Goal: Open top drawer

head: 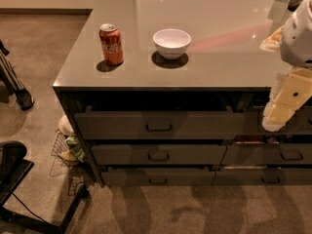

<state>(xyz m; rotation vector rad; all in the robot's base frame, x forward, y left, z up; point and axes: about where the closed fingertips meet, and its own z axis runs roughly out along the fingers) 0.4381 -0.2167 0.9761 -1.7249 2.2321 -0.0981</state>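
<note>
Below the counter's [219,65] front edge, the top drawer [158,126] seems to stand slightly forward, with a dark gap above it. By the front right corner the arm [300,33] angles downward. Its gripper [276,120] hangs just right of that drawer; it is fully open. Farther back stand a cola can [111,44] and a white bowl [171,43].

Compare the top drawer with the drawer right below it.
The top drawer is wider than the drawer below. The top drawer's front is also taller than that of the drawer below. Both have dark flat fronts with one central bar pull. The gripper hangs by the top drawer's right end, away from both pulls.
</note>
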